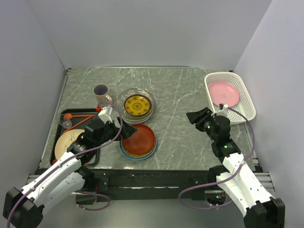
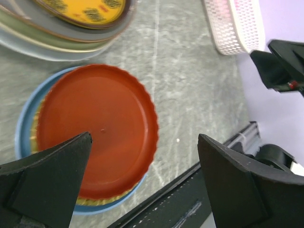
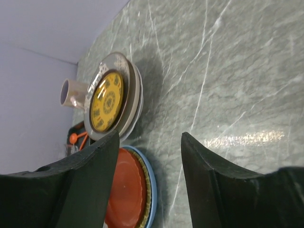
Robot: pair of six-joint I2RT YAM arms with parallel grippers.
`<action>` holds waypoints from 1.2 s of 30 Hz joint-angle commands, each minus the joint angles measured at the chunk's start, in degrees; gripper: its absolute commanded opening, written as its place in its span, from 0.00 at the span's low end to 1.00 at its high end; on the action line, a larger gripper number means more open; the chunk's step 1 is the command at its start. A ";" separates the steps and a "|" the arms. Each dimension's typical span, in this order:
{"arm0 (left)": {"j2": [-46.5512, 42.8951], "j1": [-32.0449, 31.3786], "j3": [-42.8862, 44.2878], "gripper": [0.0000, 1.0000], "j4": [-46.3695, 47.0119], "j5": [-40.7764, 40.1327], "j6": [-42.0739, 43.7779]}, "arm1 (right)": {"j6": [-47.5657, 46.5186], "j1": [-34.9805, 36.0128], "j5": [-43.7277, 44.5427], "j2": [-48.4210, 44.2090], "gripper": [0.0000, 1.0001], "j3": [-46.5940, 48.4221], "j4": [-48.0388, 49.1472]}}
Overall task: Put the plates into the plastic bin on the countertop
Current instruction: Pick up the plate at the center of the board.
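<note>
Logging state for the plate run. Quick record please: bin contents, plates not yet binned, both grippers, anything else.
bin: white basket, far right, holds one pink plate
plates out: red plate on blue plate, near centre; yellow plate topping a stack behind them; beige plate on black tray, left
left gripper: open, empty, over red plate
right gripper: open, empty, between bin and plates
other: mug beside the stack

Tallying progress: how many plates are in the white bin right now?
1: a pink plate lying flat in the plastic bin at the far right of the countertop. Anything beneath it would be hidden from view.
</note>
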 commanded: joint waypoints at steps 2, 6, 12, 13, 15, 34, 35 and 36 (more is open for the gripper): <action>-1.32 -0.05 4.39 0.99 -7.83 -6.59 1.23 | -1.82 3.98 0.49 1.40 0.64 1.76 0.15; -0.80 -0.05 3.34 0.99 -9.41 -7.65 -0.80 | -2.44 8.80 1.01 5.70 0.64 2.82 0.50; 0.61 -0.05 2.46 0.99 -10.64 -7.21 -2.91 | -2.79 15.40 1.72 13.78 0.64 5.01 2.25; 0.70 -0.05 2.54 0.99 -10.99 -7.38 -3.00 | -3.05 17.50 2.07 14.93 0.64 5.45 2.35; 0.70 -0.05 2.63 0.99 -12.22 -7.91 -3.44 | -3.40 19.36 1.98 18.35 0.64 6.85 2.96; -5.63 0.04 2.54 0.99 -19.43 -9.58 -5.64 | -6.13 29.57 1.63 39.99 0.63 16.35 3.23; -5.46 0.04 2.89 0.99 -19.43 -9.50 -5.55 | -6.13 29.65 1.46 40.16 0.62 16.00 3.66; -4.85 0.04 2.98 0.99 -19.61 -9.58 -5.46 | -6.13 29.65 1.45 40.17 0.62 16.00 3.66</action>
